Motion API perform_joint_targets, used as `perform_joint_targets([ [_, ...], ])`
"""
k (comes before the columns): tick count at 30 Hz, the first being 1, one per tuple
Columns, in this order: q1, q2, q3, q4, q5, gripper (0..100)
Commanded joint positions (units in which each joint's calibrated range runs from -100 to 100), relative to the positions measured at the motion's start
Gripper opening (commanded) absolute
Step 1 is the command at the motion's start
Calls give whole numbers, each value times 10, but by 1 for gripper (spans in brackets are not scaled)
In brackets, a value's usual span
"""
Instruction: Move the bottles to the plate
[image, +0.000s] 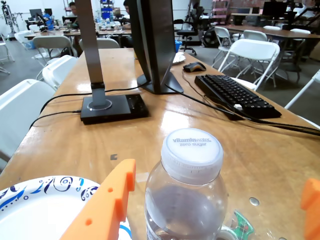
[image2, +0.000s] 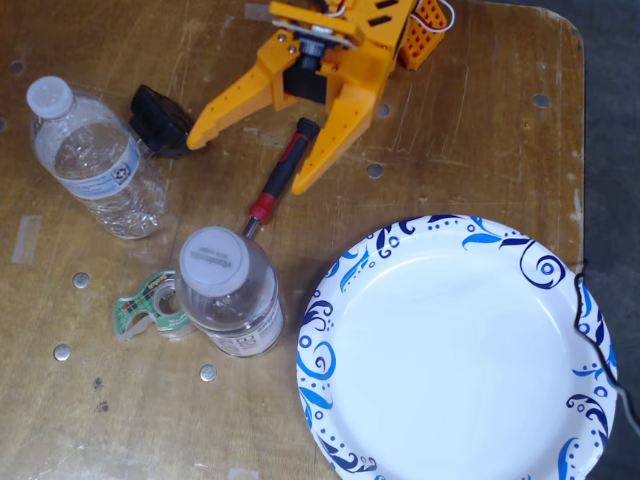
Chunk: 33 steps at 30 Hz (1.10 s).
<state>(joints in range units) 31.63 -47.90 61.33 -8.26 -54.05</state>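
The nearer bottle (image: 184, 192) stands upright before the spread, empty end effector (image2: 248, 162).

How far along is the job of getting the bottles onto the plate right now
Nothing looks done: the plate is bare. In the fixed view the gripper is open and holds nothing, its fingers apart behind the near bottle, which stands upright beside the plate's rim and fills the wrist view between the fingers. The far bottle also still stands on the table. Both moves remain.
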Motion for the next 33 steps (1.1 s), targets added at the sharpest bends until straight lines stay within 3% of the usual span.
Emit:
perform_joint_targets([
  [1, -5, 37, -52, -9, -1, 35],
  [10, -7, 148, -131, -11, 2, 37],
  [17, -7, 223, -142, -109, 2, 38],
  [33, 3, 317, -214, -121, 2, 38],
])
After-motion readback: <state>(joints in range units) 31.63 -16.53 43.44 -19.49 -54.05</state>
